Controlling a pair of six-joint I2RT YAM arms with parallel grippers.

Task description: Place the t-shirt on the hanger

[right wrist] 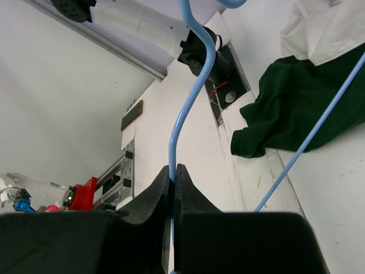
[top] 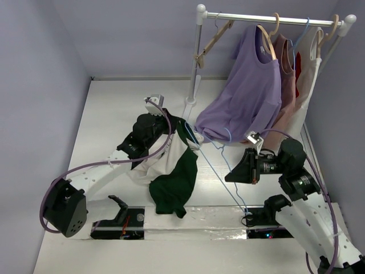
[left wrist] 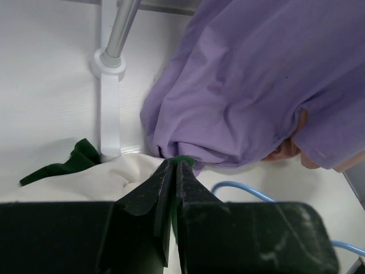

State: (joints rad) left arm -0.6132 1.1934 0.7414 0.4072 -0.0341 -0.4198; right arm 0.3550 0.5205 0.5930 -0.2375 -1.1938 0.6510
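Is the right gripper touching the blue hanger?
Touching. The right wrist view shows the right gripper shut on the hanger, its thin wire pinched between the fingertips.

soft matt cloth t-shirt point(top: 174, 185); thin glossy light-blue hanger point(right wrist: 171, 151); shiny metal rail point(top: 268, 19); smooth white table point(top: 108, 114).

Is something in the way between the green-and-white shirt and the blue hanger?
Nothing visible is. The left gripper pinches the t-shirt at its green collar, the right gripper pinches the light-blue hanger, and the hanger's wire runs right up to the shirt. Only the hanging lavender t-shirt crowds close above the collar.
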